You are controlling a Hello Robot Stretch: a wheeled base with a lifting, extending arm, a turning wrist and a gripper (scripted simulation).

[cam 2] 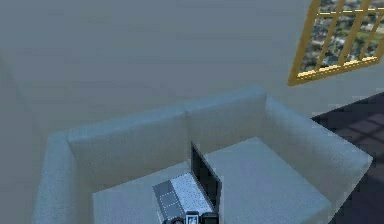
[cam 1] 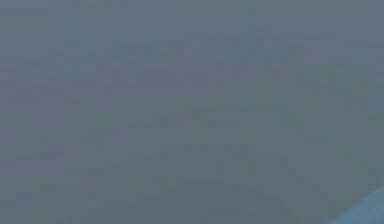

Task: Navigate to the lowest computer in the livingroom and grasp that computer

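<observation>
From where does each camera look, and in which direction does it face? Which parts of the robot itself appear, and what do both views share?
Forward view: on the robot, facing ahead and somewhat down, at a bare grey wall.
Arm side view: on the robot's body, facing sideways, at a pale sofa bearing an open laptop; the arm's white marked squares and the hand show at the bottom edge.
Shared: perhaps the sofa, if the pale corner belongs to it.
</observation>
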